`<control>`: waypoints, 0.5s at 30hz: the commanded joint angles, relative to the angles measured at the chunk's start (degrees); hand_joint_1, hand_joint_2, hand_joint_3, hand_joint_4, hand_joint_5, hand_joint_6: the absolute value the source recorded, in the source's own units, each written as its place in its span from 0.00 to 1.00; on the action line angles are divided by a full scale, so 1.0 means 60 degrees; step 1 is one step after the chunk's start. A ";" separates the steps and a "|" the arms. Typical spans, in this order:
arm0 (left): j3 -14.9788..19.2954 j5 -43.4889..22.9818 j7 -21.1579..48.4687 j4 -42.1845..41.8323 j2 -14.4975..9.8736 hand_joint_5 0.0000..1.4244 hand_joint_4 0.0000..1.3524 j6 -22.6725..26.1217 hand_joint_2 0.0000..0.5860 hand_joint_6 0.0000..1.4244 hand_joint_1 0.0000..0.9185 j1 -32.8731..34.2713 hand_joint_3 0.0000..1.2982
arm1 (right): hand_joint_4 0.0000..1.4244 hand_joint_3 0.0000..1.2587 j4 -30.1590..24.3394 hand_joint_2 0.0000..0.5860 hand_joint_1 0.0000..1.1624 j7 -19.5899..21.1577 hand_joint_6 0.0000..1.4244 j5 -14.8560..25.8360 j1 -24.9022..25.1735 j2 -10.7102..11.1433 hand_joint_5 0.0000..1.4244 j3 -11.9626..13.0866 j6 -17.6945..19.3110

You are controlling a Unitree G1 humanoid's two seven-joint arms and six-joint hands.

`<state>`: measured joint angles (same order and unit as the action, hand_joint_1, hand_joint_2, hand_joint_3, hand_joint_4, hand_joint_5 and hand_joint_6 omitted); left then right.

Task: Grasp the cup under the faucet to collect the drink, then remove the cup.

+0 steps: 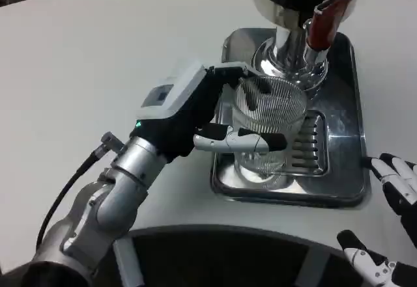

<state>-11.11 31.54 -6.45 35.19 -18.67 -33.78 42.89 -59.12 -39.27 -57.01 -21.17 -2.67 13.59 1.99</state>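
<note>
between l hand (pixel 195 114) fingers: ribbed glass cup (pixel 268 127), clamped mid-wall; rigid, likely slippery, fragile. r hand (pixel 391 218) fingers spread, idle.

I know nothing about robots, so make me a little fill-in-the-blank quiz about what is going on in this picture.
1. The ribbed glass cup is held by the robot's ____ hand.
2. The cup sits over a shiny metal ____ with a slotted grate.
3. The lever on the dispenser above the cup is coloured ____.
4. The right hand, at the picture's lower right, holds ____.

Missing words: left; tray; red; nothing
</note>
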 commanded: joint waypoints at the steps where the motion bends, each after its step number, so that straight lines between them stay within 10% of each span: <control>1: -0.0358 0.0285 -0.0617 0.0462 0.0096 0.99 0.90 -0.0339 0.14 1.00 0.57 0.0546 0.82 | 0.00 0.05 -0.0147 0.68 0.37 0.0060 0.00 0.0379 -0.0308 -0.0072 0.00 0.0376 0.0290; 15: -0.1252 0.1361 -0.2510 0.1548 0.0252 0.99 0.90 -0.0287 0.14 1.00 0.57 0.1385 0.82 | 0.00 0.05 -0.0147 0.68 0.37 0.0019 0.00 0.1412 -0.0770 -0.0071 0.00 0.1404 0.0729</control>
<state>-17.60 38.29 -17.99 43.55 -17.43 -34.56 50.42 -59.12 -39.25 -49.61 -24.67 -3.00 21.02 5.54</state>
